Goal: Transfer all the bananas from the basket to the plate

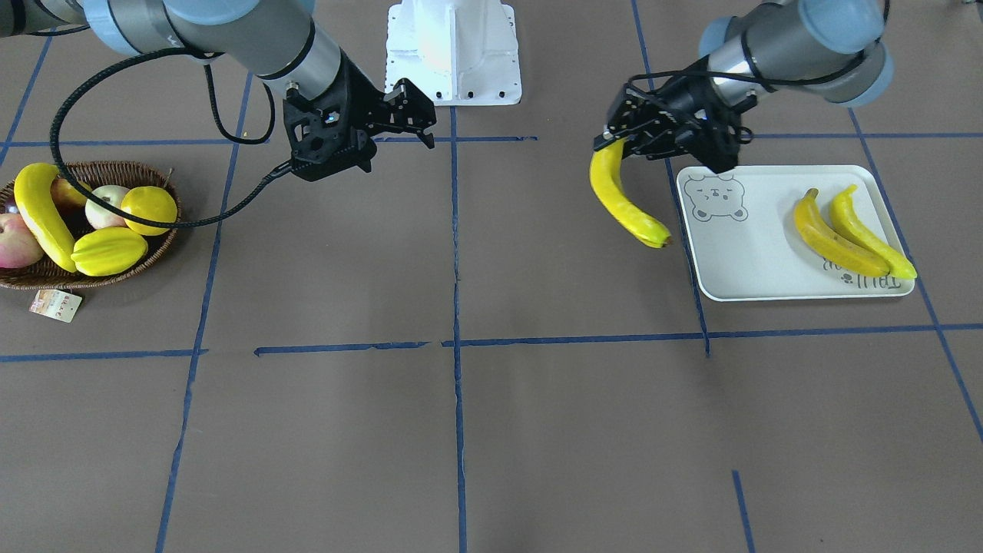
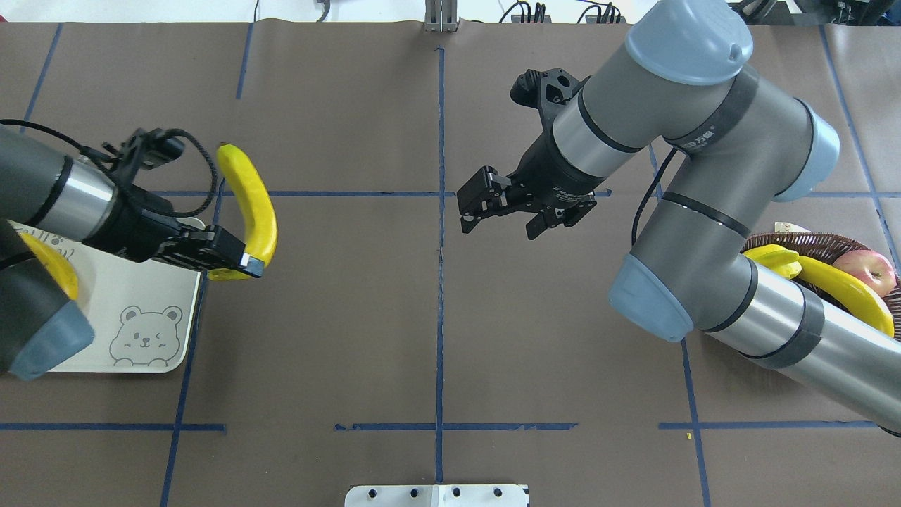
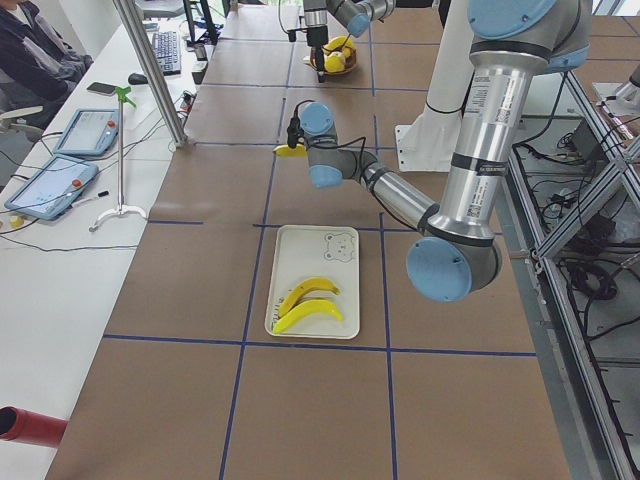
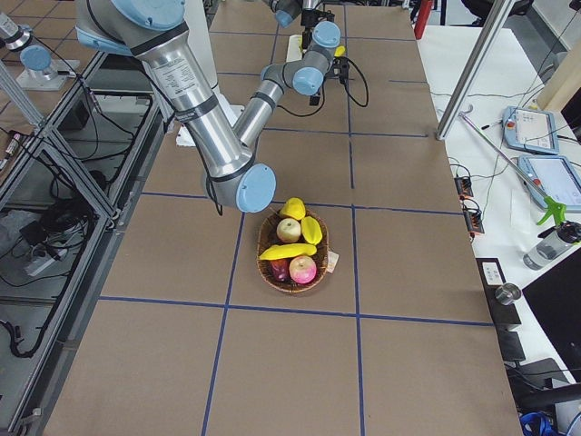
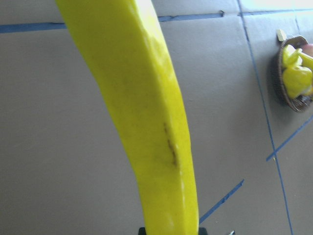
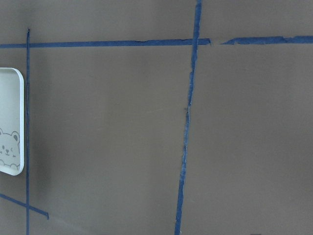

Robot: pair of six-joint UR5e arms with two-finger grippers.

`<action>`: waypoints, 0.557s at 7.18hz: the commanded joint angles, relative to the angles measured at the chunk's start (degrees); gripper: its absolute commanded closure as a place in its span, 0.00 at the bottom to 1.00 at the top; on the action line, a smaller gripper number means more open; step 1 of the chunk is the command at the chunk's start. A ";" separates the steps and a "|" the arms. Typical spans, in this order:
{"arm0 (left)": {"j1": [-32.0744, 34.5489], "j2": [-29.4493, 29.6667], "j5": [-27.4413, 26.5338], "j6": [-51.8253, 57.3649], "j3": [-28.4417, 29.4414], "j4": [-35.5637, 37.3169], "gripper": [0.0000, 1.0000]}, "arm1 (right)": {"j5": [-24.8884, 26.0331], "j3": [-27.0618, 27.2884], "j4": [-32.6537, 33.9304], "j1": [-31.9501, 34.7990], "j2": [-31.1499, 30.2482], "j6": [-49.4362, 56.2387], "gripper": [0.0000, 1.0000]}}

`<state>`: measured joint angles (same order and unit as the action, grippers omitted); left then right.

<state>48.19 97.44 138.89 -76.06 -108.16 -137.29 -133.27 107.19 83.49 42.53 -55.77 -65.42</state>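
My left gripper point(image 1: 610, 142) is shut on the upper end of a yellow banana point(image 1: 623, 201), which hangs just off the plate's point(image 1: 760, 265) edge nearest the table's middle. In the left wrist view this banana point(image 5: 146, 122) crosses the frame from top to bottom. Two bananas point(image 1: 833, 238) point(image 1: 872, 234) lie side by side on the plate's far end. One more banana point(image 1: 38, 215) lies in the wicker basket point(image 1: 153, 253). My right gripper point(image 1: 426, 127) hangs open and empty over the table's middle point(image 2: 466, 210), well away from the basket point(image 2: 823, 243).
The basket also holds a starfruit point(image 1: 109, 252), a lemon point(image 1: 149, 209) and apples point(image 1: 19, 242). The robot's white base point(image 1: 453, 50) stands at the table's edge. In the exterior left view, tablets point(image 3: 50, 185) lie on a side table where a person sits.
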 commanded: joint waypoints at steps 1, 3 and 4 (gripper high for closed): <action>5.41 -8.73 -0.11 -9.61 0.04 -0.52 1.00 | -0.15 0.39 0.10 2.55 -3.54 0.72 0.00; 6.48 -12.34 -1.69 -9.81 1.89 -3.57 1.00 | -1.02 1.00 0.19 5.53 -5.91 1.08 0.00; 6.48 -14.62 -1.69 -10.07 5.81 -11.43 1.00 | -1.72 1.27 0.27 6.59 -6.36 1.17 0.00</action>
<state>54.40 85.57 137.48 -85.72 -105.87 -141.68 -134.17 108.05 83.68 47.58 -61.14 -64.42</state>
